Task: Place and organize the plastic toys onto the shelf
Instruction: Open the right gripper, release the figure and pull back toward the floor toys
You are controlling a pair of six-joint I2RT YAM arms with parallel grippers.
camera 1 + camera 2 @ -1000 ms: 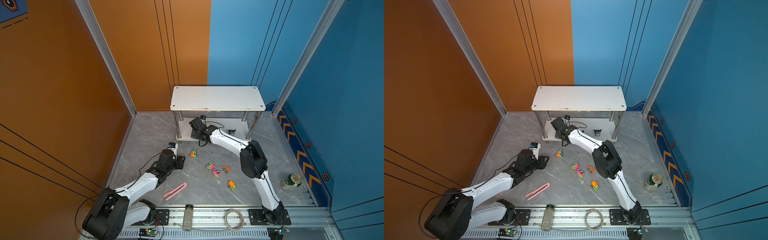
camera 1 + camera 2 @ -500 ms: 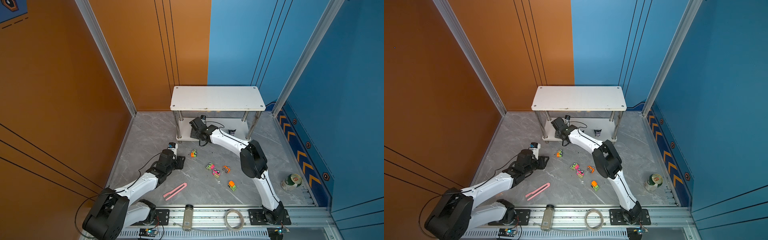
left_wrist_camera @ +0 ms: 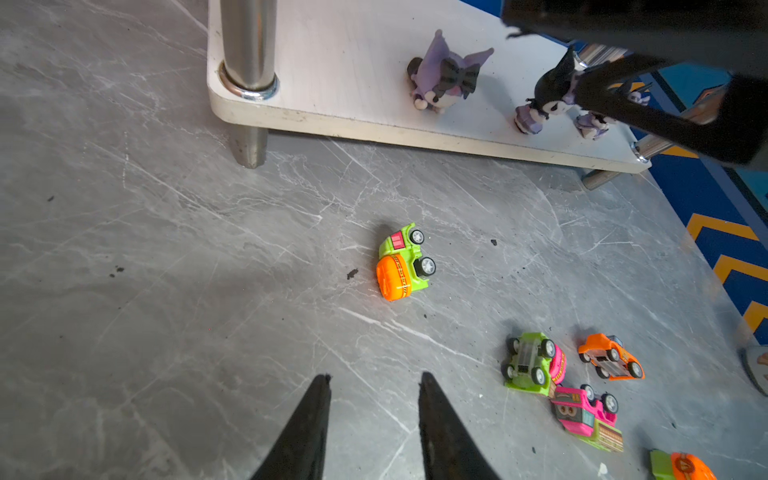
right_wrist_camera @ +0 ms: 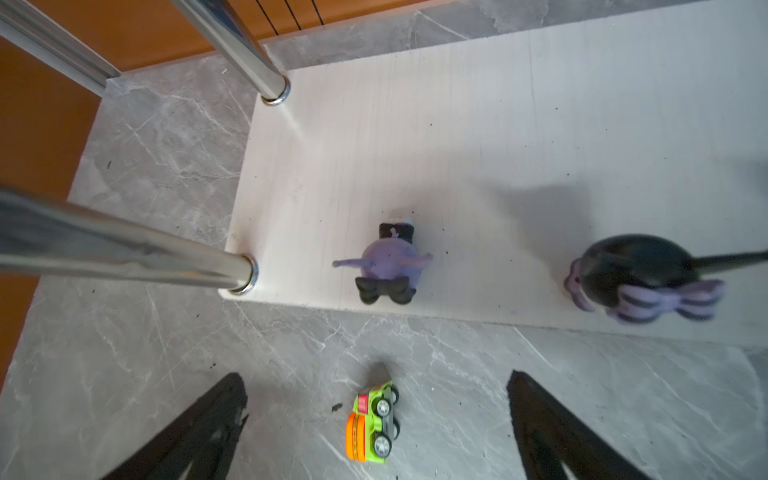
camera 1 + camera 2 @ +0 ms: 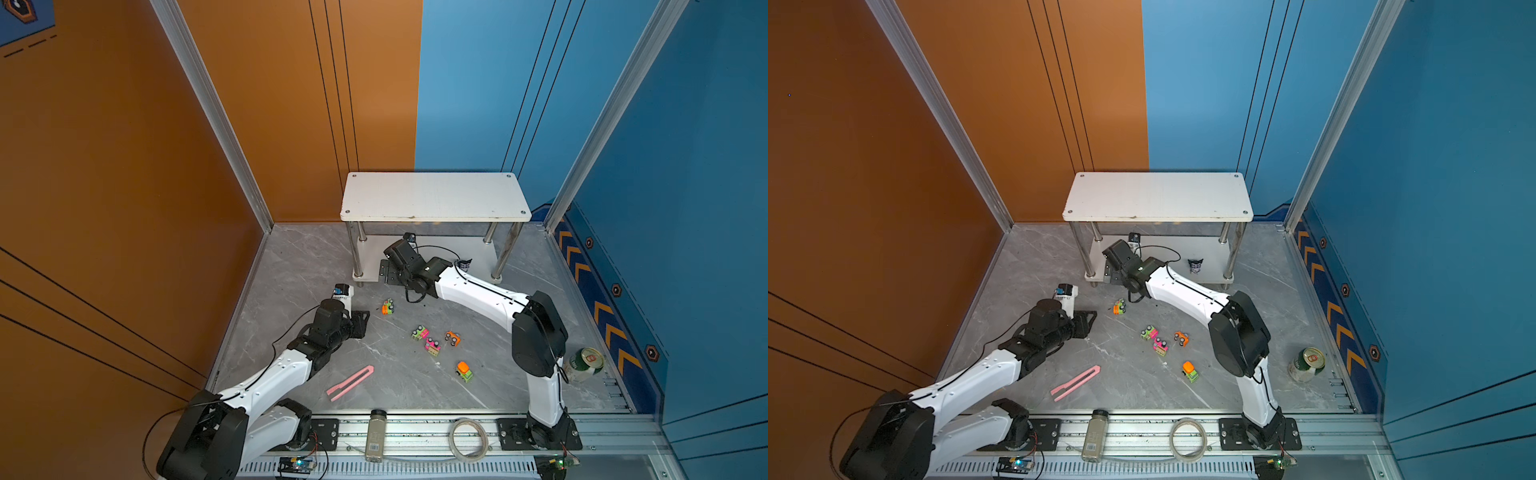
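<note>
The white shelf point(image 5: 434, 195) stands at the back wall. On its lower tier point(image 4: 478, 145) stand a purple figurine point(image 4: 388, 264) and a black-headed one point(image 4: 640, 278), both also in the left wrist view as the purple figurine point(image 3: 446, 77) and the black-headed one point(image 3: 548, 99). A dark figurine point(image 5: 463, 264) shows on that tier in a top view. My right gripper point(image 4: 376, 376) hangs open wide at the tier's front left corner, above a green-orange car point(image 4: 374, 422) lying on its side. My left gripper point(image 3: 375, 375) is open and empty, short of that car point(image 3: 403, 264). Several more cars point(image 5: 432, 346) lie mid-floor.
A pink strip point(image 5: 350, 383) lies near the front. A grey bottle point(image 5: 376, 434) and a tape ring point(image 5: 467, 438) rest on the front rail. A green can point(image 5: 584, 365) stands at the right. Chrome shelf legs point(image 5: 355, 253) flank the right gripper.
My right gripper's jaws have spread much wider at the shelf's lower tier. That arm has risen and shifted a little, the left has hardly moved, and the cars lie as before.
</note>
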